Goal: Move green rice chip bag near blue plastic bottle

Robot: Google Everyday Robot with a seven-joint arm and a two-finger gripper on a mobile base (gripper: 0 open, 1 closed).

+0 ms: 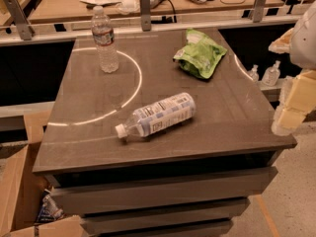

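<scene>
The green rice chip bag (200,54) lies crinkled on the far right part of the grey table top (89,127). The blue plastic bottle (157,115) lies on its side near the table's middle front, its white cap pointing left. My gripper (289,115) hangs off the table's right edge, below and to the right of the bag, and touches neither object.
A slim clear water bottle (105,39) with a red-white label stands upright at the far left. A railing (148,26) and cluttered desks run behind. Small bottles (266,74) sit on a shelf to the right. A cardboard box (19,191) stands at the lower left.
</scene>
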